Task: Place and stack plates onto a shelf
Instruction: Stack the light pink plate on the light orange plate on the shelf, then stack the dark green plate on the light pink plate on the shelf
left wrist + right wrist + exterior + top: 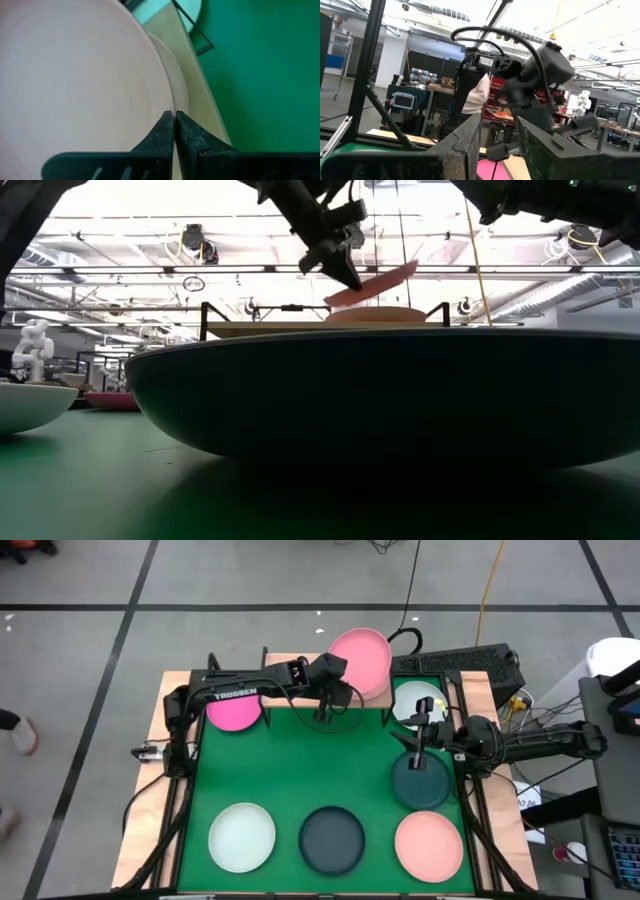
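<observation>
Left gripper [340, 690]: fingers pinched together on the rim of a pink plate [362, 660], which is held tilted above the shelf [330, 328].
Where the plate is: over a plate already lying on the shelf, at the far side of the green mat [300, 770].
Right gripper [422, 735]: fingers apart, holding nothing, above a dark teal-grey plate [421, 785].
Risk, slipping: the hold is only a thin pinch on a smooth rim, so I think the plate can turn or slide out.
Risk, bad stack: if released while tilted, it may land off-centre and slide off the board.
Materials: plates are round, shallow, smooth plastic; the shelf is light wood on thin black legs.
</observation>
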